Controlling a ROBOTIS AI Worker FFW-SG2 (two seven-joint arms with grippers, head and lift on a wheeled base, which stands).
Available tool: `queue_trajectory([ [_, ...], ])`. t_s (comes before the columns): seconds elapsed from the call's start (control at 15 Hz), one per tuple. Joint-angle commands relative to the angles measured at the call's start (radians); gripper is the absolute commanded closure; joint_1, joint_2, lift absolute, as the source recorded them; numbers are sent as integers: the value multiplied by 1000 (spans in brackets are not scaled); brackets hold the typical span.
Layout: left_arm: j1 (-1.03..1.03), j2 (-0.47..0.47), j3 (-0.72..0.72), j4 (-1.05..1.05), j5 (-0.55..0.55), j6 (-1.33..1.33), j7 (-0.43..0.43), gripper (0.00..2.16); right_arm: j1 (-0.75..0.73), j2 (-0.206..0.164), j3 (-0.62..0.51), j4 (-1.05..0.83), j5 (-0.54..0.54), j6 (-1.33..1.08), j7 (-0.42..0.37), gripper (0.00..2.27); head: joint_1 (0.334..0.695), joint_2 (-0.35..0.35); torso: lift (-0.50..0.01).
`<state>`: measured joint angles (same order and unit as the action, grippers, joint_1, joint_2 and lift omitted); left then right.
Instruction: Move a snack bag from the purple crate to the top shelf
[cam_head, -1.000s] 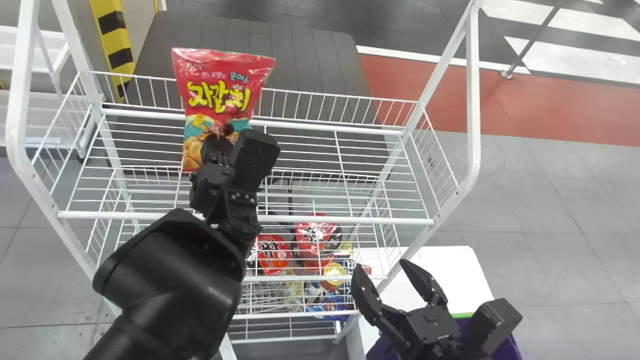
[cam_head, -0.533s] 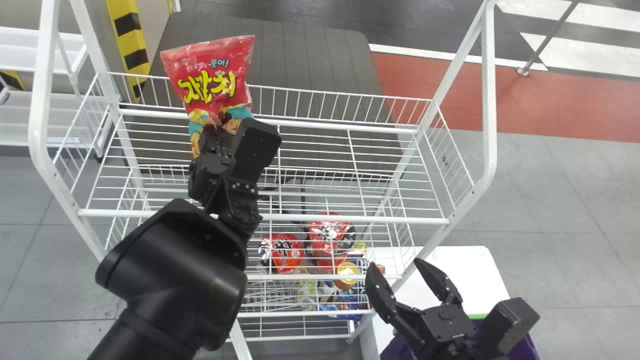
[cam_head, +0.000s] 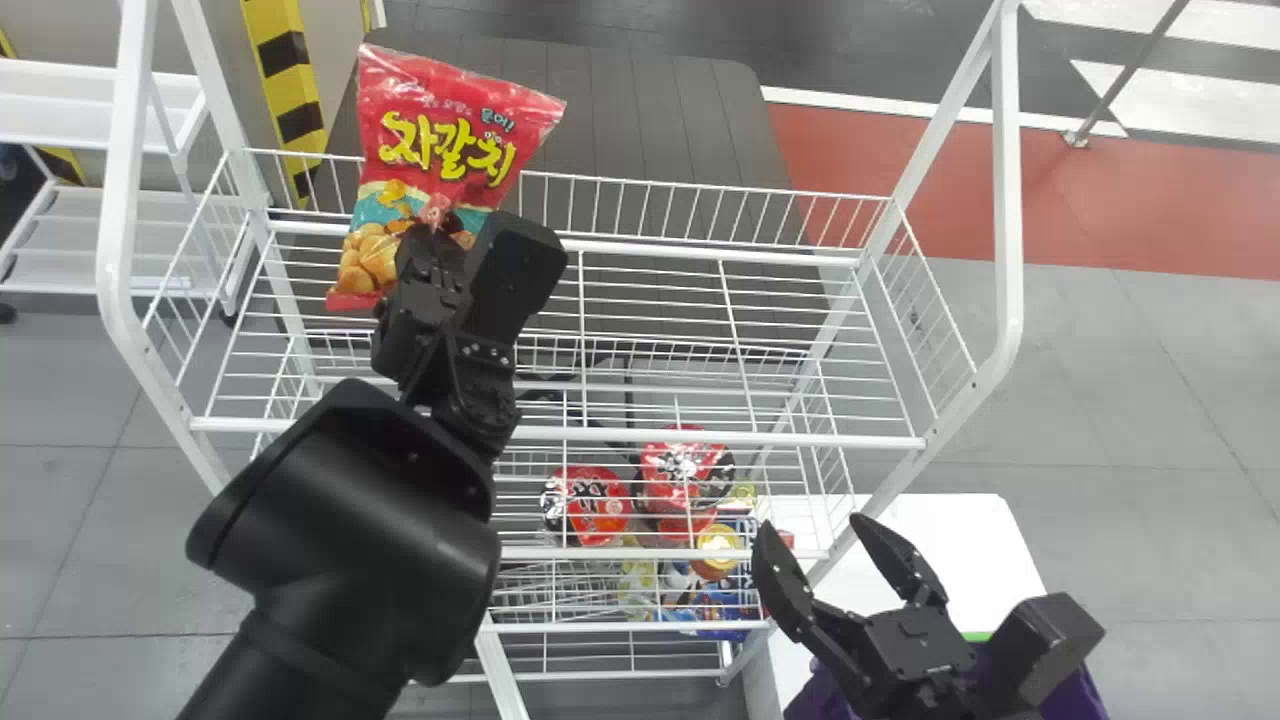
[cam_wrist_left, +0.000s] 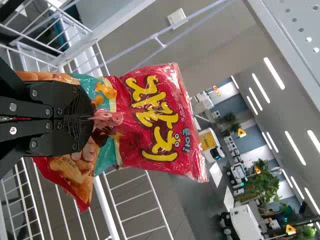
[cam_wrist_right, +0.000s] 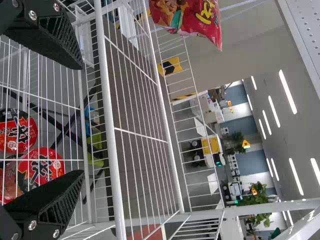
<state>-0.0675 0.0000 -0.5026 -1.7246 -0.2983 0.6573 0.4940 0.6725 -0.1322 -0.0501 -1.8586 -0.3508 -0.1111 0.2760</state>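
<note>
Nearest, the purple crate (cam_head: 820, 692) sits by the white table (cam_head: 960, 565); its contents cannot be made out. Above it wait the right fingers (cam_head: 782, 585), spread wide with nothing between them. Farther in, the lower shelf (cam_head: 800, 553) has at least 2 red packs (cam_head: 597, 505) seen through its wires. The left fingers (cam_wrist_left: 75, 105) are closed on the bag (cam_head: 450, 130), pinching its lower part, and hold it over the left side of the top shelf (cam_head: 650, 438). So removal from the crate is done; what is left, seemingly, is lowering the bag inside the wire rim and letting go.
</note>
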Motion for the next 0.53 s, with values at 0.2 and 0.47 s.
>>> queue_trajectory([
  [0.2, 0, -3, 75, 57, -7, -44, -14, 1433, -4, 3, 7, 2, 3, 0, 0, 63, 695, -135, 0],
  [0.47, -3, -3, 122, 119, -7, -143, -15, 1433, -2, 6, 10, 2, 7, 0, 2, 63, 695, -101, 0],
])
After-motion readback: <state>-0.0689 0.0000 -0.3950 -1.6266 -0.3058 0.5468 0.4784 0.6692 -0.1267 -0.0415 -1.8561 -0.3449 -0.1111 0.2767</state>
